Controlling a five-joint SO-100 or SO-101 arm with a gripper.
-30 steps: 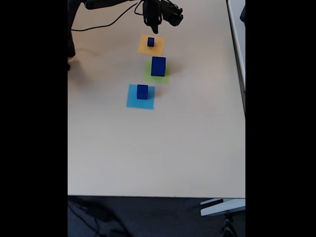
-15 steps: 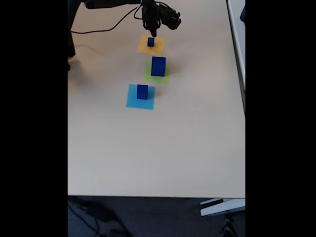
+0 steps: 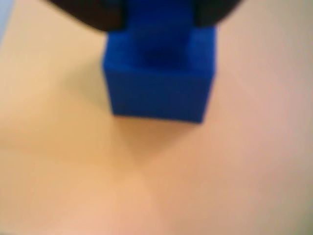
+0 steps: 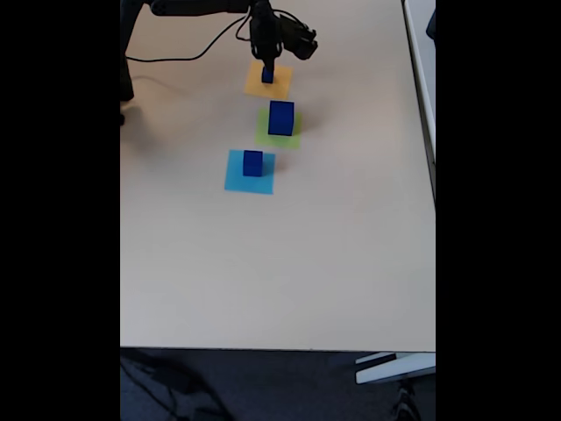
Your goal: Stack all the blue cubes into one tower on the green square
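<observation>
On orange square [image 4: 266,80], gripper [image 4: 267,65] is over cube [image 4: 267,75].

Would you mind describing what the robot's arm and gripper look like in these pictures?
In the fixed view the arm is black and slender, ending in a black gripper with a bulky black block beside it. A thin black cable trails across the beige table. No markings are discernible.
</observation>
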